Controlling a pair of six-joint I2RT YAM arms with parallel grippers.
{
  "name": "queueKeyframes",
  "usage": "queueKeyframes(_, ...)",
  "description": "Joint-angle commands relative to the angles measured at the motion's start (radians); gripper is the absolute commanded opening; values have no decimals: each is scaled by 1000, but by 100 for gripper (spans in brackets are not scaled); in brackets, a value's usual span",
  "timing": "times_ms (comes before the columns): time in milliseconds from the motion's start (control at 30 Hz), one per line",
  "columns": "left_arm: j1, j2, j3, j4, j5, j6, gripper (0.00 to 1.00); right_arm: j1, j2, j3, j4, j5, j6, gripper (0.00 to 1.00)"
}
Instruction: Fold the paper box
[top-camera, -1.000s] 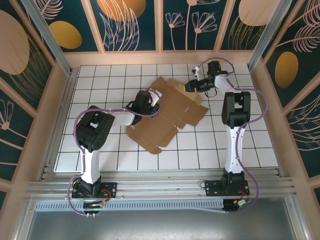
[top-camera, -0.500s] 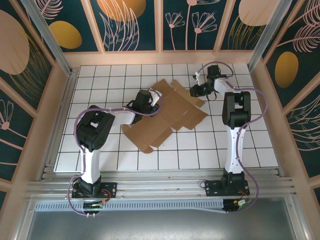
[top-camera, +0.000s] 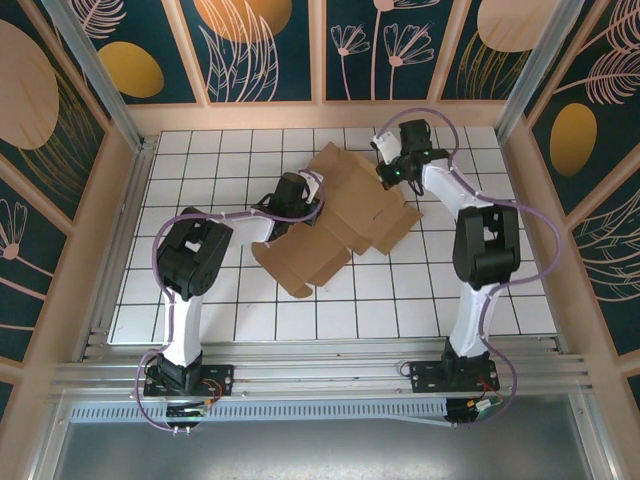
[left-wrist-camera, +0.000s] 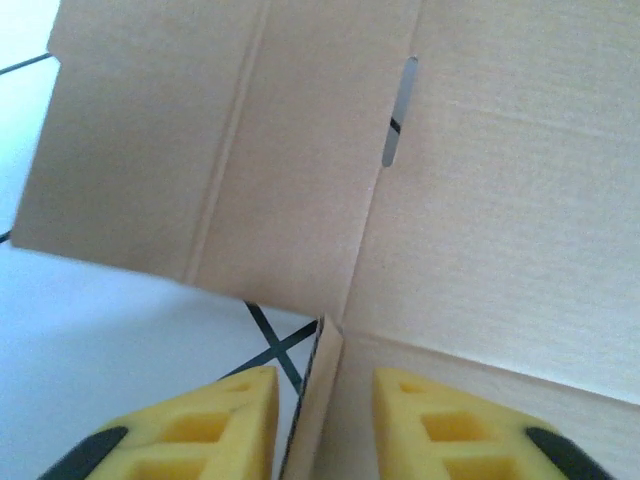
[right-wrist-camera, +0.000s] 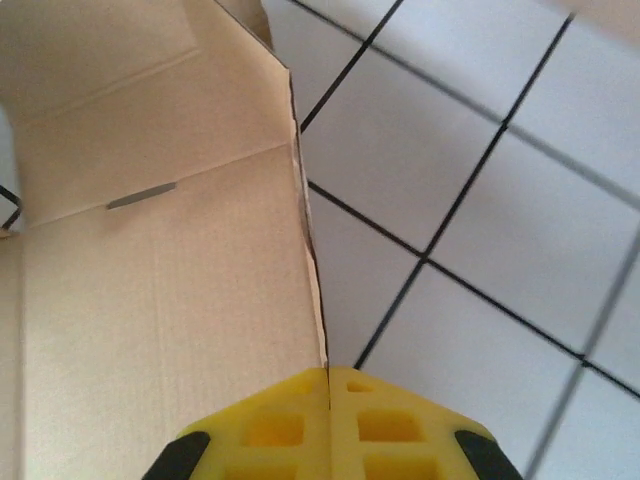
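The black-and-white left arm (top-camera: 190, 262) reaches forward and to the right. Its left gripper (left-wrist-camera: 325, 388) holds its yellow foam pads apart on either side of an upright edge of the flat brown cardboard paper box (left-wrist-camera: 480, 200). The matching right arm (top-camera: 485, 240) stretches far forward and bends left, and the right gripper (right-wrist-camera: 328, 388) has its pads pressed together, pinching the cardboard's edge.

The paper box (top-camera: 345, 215), a plain brown die-cut cardboard sheet with creases, flaps and narrow slits, lies unfolded near the middle of the white tiled table (top-camera: 200, 170), slanted across its grid lines, some edge flaps being held raised off that table.
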Motion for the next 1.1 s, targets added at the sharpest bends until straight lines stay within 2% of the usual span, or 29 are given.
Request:
queueKeyframes(0, -2, -142, -36, 39, 31, -138, 42, 70, -108, -89, 160, 301, -142, 0)
queueKeyframes(67, 0, -219, -80, 62, 21, -166, 48, 109, -153, -121, 210, 391, -223, 0)
queueKeyframes(233, 60, -329, -86, -12, 1, -204, 50, 173, -236, -203, 364, 563, -469, 0)
queueKeyframes(333, 150, -359, -82, -46, 87, -171, 51, 194, -275, -256, 445, 599, -594, 0)
queueKeyframes(400, 202, -327, -46, -98, 211, -70, 54, 204, -291, -265, 448, 600, -629, 0)
queueKeyframes(467, 227, -266, 8, -165, 316, 89, 56, 216, -308, -281, 454, 596, -658, 0)
queueKeyframes(533, 231, -223, 43, -183, 365, 222, 57, 228, -326, -304, 481, 593, -682, 0)
queueKeyframes(600, 241, -176, 79, -146, 417, 271, 68, 238, -341, -314, 487, 579, -696, 0)
queueKeyframes(667, 257, -117, 129, -103, 573, 354, 79, 243, -352, -318, 486, 573, -703, 0)
queueKeyframes(767, 258, -19, 253, -86, 583, 397, 94, 253, -375, -345, 484, 548, -720, 0)
queueKeyframes(833, 259, 56, 359, -120, 574, 432, 98, 262, -393, -365, 483, 531, -723, 0)
queueKeyframes(967, 259, 162, 509, -165, 640, 508, 99, 269, -399, -383, 485, 546, -722, 0)
queueKeyframes(1067, 259, 240, 611, -226, 680, 512, 99, 272, -400, -393, 484, 544, -709, 0)
